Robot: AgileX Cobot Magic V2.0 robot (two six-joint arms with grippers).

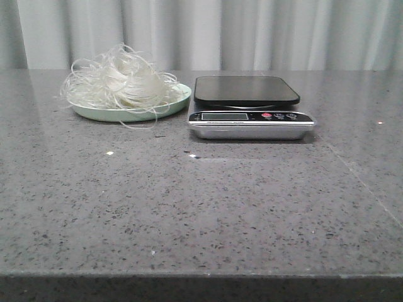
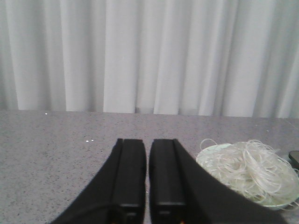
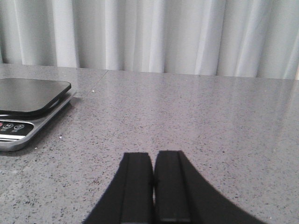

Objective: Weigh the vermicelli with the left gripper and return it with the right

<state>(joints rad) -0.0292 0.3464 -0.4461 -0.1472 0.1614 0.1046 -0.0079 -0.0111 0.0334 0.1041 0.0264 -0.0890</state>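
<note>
Both jaws closed, empty; vermicelli (image 2: 247, 170) partly cut off beside left jaws.

The left gripper (image 2: 147, 154) hangs over the speckled grey table (image 2: 51, 154), its two black fingers (image 2: 131, 172) pressed nearly together with only a thin slit between them and nothing held. Just beside it sits the vermicelli (image 2: 250, 169), a white tangle heaped on a pale green plate (image 2: 205, 156). White curtains (image 2: 149, 53) hang behind.

Speckled grey stone table (image 1: 201, 214) carries a pale green plate (image 1: 135, 113) on the left, a silver kitchen scale (image 1: 249, 110) just beside it.
</note>
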